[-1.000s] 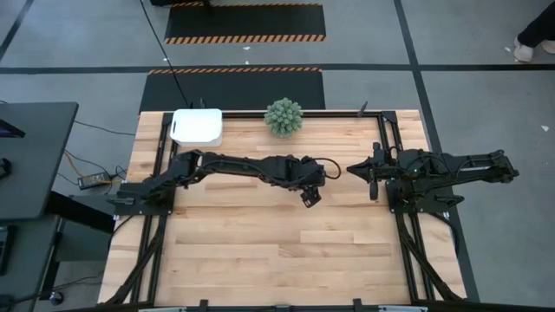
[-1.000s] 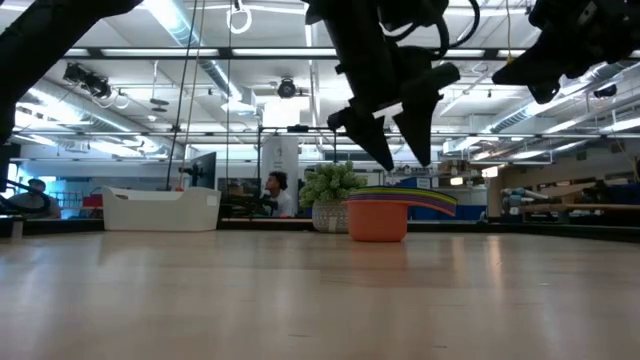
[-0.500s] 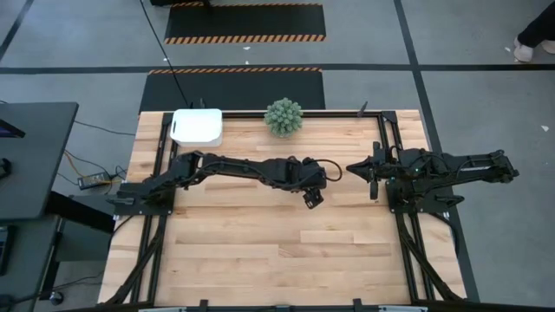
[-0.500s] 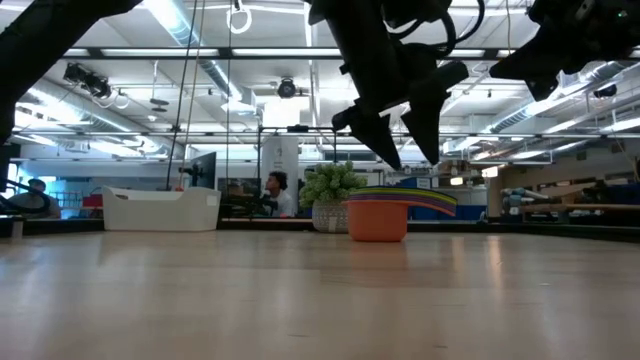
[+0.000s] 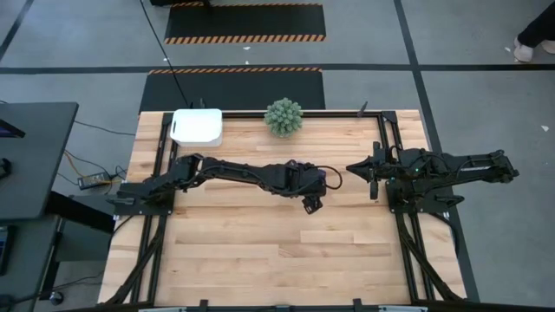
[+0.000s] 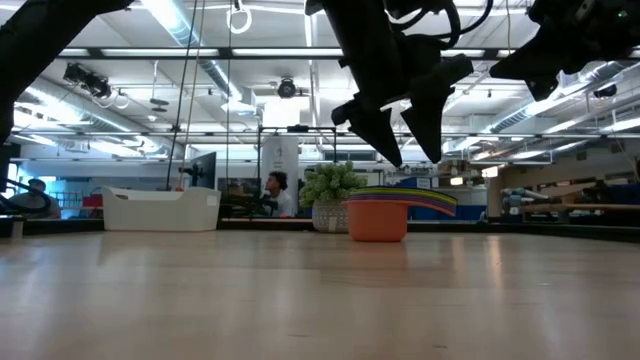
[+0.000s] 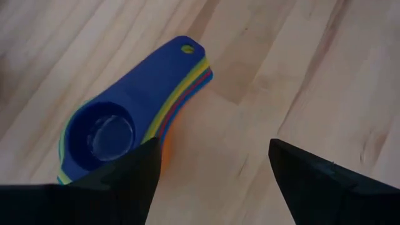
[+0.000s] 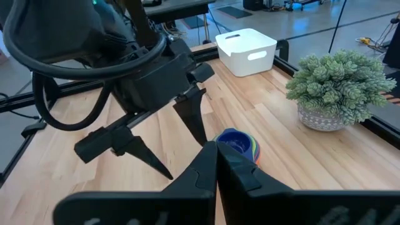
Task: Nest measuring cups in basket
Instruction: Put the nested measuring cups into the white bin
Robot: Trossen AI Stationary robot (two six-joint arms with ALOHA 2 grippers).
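A pale wooden counter (image 5: 260, 251) of butcher-block planks carries three things. A white basket (image 5: 197, 126) sits at the far left corner. A green spiky plant (image 5: 284, 116) in a small pot stands along the far edge, near the middle. A stack of nested measuring cups (image 6: 385, 212), orange at the bottom and blue on top, rests on the wood near the centre, well apart from the basket.

Bare tabletop (image 5: 260, 243) around measuring cups (image 7: 125, 112)
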